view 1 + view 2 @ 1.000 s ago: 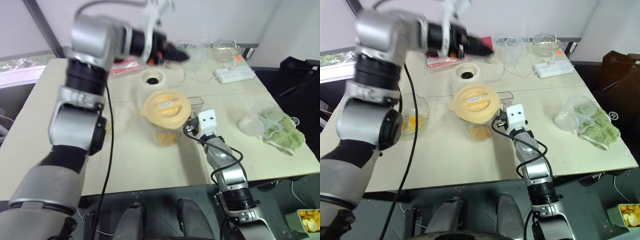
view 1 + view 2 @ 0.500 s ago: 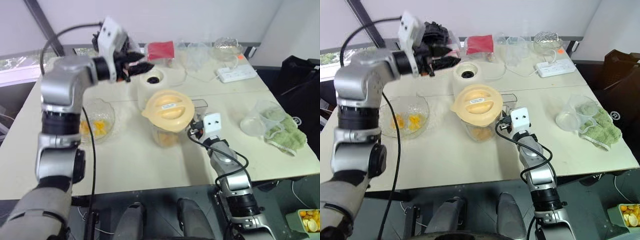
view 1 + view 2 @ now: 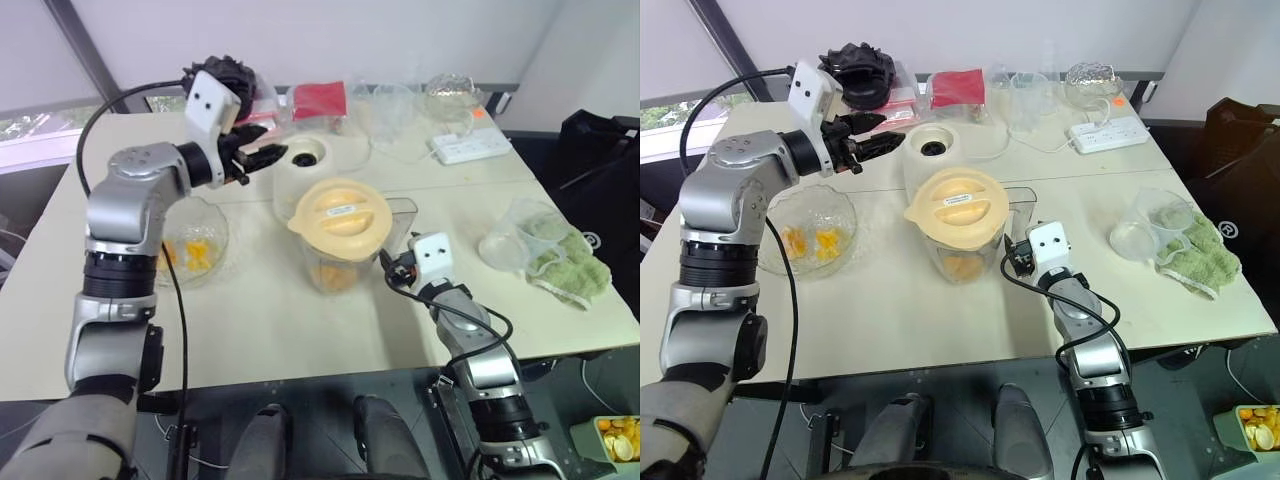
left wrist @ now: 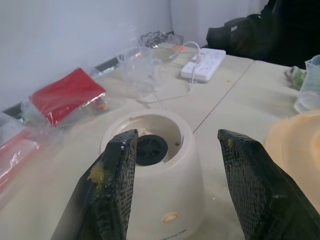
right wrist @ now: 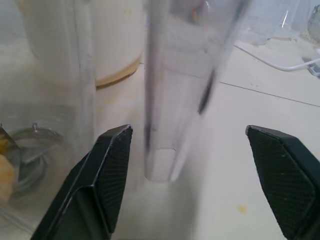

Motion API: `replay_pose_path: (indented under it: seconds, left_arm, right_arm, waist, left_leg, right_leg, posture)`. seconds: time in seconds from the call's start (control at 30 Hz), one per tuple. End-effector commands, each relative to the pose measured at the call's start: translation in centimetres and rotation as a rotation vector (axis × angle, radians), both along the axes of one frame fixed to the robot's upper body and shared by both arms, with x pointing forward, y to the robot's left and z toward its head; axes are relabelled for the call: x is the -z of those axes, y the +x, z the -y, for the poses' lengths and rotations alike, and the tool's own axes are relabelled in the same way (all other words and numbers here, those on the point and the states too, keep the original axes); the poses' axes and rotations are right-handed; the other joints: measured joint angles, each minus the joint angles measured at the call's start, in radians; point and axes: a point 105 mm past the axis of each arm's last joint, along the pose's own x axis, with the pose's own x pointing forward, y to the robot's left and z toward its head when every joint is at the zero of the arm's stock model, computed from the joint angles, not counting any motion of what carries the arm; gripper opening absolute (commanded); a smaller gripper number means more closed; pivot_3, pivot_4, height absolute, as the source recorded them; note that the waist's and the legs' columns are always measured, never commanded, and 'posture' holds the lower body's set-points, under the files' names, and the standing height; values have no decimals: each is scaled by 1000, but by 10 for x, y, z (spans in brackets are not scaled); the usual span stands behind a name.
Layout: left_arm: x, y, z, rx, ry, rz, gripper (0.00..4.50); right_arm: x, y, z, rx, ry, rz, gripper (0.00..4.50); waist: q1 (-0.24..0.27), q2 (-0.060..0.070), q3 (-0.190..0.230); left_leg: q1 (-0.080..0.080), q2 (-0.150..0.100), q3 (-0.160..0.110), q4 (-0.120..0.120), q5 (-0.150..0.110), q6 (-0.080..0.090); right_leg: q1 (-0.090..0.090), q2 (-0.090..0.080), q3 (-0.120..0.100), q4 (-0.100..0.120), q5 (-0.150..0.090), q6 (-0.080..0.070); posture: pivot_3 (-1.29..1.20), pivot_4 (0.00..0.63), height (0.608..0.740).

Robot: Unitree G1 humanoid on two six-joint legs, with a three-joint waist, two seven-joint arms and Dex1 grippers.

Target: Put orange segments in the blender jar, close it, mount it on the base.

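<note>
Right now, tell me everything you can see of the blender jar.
The blender jar is a tall clear plastic pitcher standing upright on the cream table, in front of the base. A cream-yellow lid sits on top. Orange segments lie at its bottom. Its handle stands between the right gripper's open fingers, untouched.

One blender jar [image 3: 962, 240] with one cream lid [image 3: 958, 207], one base [image 3: 932, 157], one power strip [image 3: 1107, 133], one red packet [image 3: 957, 87], two grippers at ten [image 3: 868, 147] and four o'clock [image 3: 1016, 258]
</note>
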Motion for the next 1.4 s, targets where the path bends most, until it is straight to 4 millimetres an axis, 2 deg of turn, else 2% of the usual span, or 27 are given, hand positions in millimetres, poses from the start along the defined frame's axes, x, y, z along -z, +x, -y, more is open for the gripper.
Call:
replay_pose_path:
  seconds: [0.03, 0.17, 0.33, 0.53, 0.7, 0.83, 1.2, 1.27, 1.37, 1.4]
  left_arm:
    - [-7, 3, -1, -4, 15, 47, 2655]
    - [-2, 14, -6, -17, 45, 47, 2655]
    - [2, 20, -8, -2, 50, 30, 2655]
    - [9, 7, 1, 90, 41, -10, 2655]
    - [16, -7, -8, 82, 49, -46, 2655]
    - [30, -23, -18, 58, 86, -76, 2655]
    - [48, -38, -18, 27, 83, -115, 2655]
    - [53, -43, -18, 27, 95, -125, 2655]
    - [59, -53, -17, 35, 107, -140, 2655]
    - [61, -56, -17, 34, 115, -143, 2655]
  right_arm:
    - [-14, -9, 4, -19, -4, 37, 3718]
    - [-16, -27, 13, -39, -32, 18, 3718]
    - [-23, -35, 20, -18, -34, 24, 3718]
    - [-39, -26, 10, -25, 55, 46, 3718]
    - [-41, -21, 3, -48, 84, 40, 3718]
    - [-46, -15, -1, -61, 114, 39, 3718]
    - [-51, 4, -9, -86, 111, 57, 3718]
    - [-49, 6, -8, -86, 106, 56, 3190]
    - [-47, 6, -7, -82, 112, 51, 1875]
    - [-46, 6, -7, -82, 112, 49, 1223]
  waist:
    - [0, 0, 0]
    - [3, 0, 0]
    - [0, 0, 0]
    - [-1, 0, 0]
    - [-2, 0, 0]
    - [-1, 0, 0]
    - [-2, 0, 0]
    - [-1, 0, 0]
    - [0, 0, 0]
    - [-1, 0, 0]
  left_leg:
    - [0, 0, 0, 0, 0, 0]
    - [0, 0, 0, 1, 0, 0]
    - [-2, 0, 0, 3, 0, 0]
    - [-2, 0, 0, 4, 0, 0]
    - [-2, 0, 0, 4, 0, 0]
    - [-1, 1, 0, 4, 0, 0]
    - [-2, 1, 0, 4, 0, 0]
    - [-2, 1, 0, 4, 0, 0]
    - [-2, 1, 0, 4, 0, 0]
    - [-2, 1, 0, 4, 0, 0]
  right_leg:
    - [0, 0, 0, 0, 0, 0]
    - [0, 0, 0, 0, 0, 0]
    - [0, 0, 0, 0, 0, 0]
    - [0, 0, 0, 2, 0, 0]
    - [0, 0, 0, 2, 0, 0]
    - [-1, 0, 0, 3, 0, 0]
    - [-1, 1, 0, 3, 1, -1]
    - [-1, 1, 0, 3, 1, -1]
    - [-1, 1, 0, 3, 1, -1]
    - [-1, 0, 0, 3, 1, -1]
  posture:
    - [0, 150, 740]
    - [0, 150, 740]
    - [0, 150, 740]
    - [0, 150, 740]
    - [0, 150, 740]
    - [0, 150, 740]
    - [0, 150, 740]
    - [0, 150, 740]
    - [0, 150, 740]
    - [0, 150, 740]
